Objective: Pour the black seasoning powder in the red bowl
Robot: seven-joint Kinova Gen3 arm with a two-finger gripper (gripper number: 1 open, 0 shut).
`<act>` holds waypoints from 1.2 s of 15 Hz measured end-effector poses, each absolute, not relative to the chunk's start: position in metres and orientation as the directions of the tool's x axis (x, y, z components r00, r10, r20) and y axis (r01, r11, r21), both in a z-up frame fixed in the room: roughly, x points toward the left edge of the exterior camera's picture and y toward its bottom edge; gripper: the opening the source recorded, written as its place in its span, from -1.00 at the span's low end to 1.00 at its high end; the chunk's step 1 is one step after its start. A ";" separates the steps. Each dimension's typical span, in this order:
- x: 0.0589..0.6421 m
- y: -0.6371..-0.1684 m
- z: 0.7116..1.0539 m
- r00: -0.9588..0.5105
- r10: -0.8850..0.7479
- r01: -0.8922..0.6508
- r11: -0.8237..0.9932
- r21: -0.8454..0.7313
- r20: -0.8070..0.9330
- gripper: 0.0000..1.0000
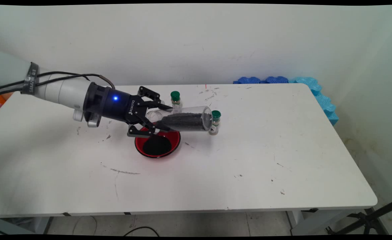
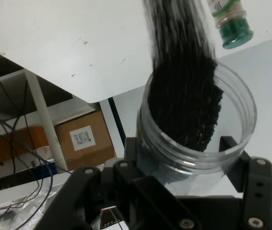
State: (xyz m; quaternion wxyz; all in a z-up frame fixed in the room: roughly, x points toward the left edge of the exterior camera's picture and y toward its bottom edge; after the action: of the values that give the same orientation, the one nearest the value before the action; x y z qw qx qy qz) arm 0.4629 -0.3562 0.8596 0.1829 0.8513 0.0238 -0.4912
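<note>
Two black fingers (image 1: pixel 158 116) of the gripper (image 1: pixel 160 116) are clamped on a clear plastic jar (image 1: pixel 182 120) of black granules (image 1: pixel 185 121), held on its side above the table (image 1: pixel 249 160), toward its far edge and left of middle. Just below the gripper a red bowl (image 1: pixel 157 144) with a black heap inside sits on the table. Two small green-capped bottles (image 1: pixel 175 100) stand behind the jar, one near its right end (image 1: pixel 215 122).
</note>
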 end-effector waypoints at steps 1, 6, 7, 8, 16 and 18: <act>0.463 -0.356 0.860 0.516 -0.138 0.221 -0.932 0.287 -0.846 -1.00; 0.463 -0.356 0.859 0.516 -0.137 0.224 -0.931 0.288 -0.846 -1.00; 0.463 -0.356 0.859 0.517 -0.140 0.222 -0.931 0.291 -0.845 -1.00; 0.464 -0.356 0.859 0.519 -0.146 0.219 -0.930 0.296 -0.842 -1.00; 0.466 -0.360 0.860 0.558 -0.286 0.118 -0.901 0.416 -0.779 -1.00; 0.467 -0.361 0.860 0.566 -0.326 0.087 -0.890 0.448 -0.757 -1.00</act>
State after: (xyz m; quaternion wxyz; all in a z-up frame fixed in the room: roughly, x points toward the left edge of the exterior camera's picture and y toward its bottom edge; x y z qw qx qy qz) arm 0.4671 -0.3605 0.8603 0.2244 0.8559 -0.0699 -0.4607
